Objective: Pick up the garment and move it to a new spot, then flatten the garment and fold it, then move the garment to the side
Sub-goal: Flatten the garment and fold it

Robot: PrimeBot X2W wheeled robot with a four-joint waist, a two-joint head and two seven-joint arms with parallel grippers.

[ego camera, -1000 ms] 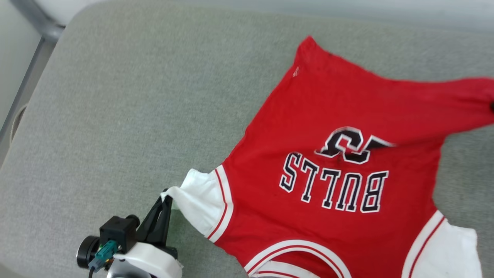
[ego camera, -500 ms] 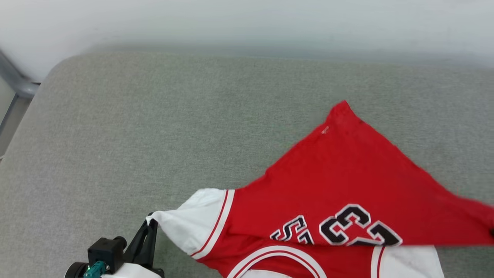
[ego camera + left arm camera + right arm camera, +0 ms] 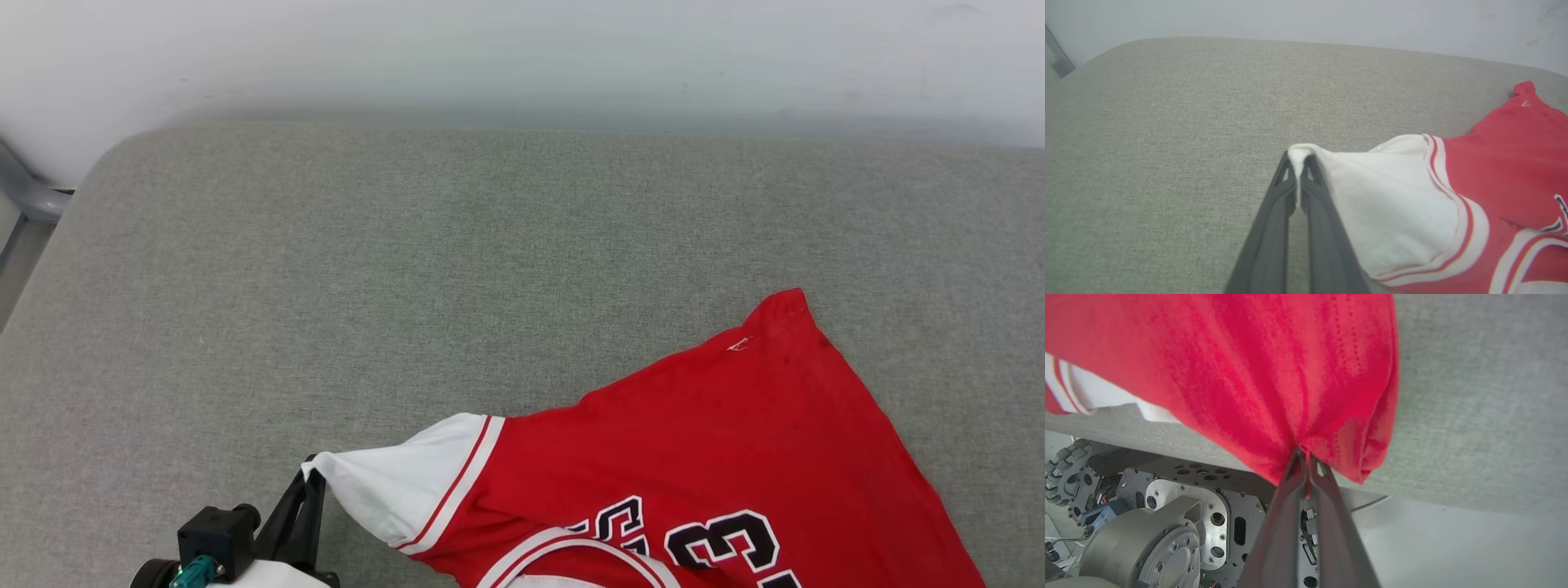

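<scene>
Grey cushion point(image 3: 326, 245), garment point(image 3: 694, 441) sleeve point(image 3: 1380, 196) in left fingers point(image 3: 1271, 228), hem point(image 3: 1343, 457) in right fingers point(image 3: 1281, 518)

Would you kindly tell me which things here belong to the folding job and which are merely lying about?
In the job: red jersey shirt with white sleeves; left claw, shut on its white sleeve; right claw, shut on its red fabric.
Just about: grey fabric cushion; grey metal frame bar; robot's own wheeled metal base.
</scene>
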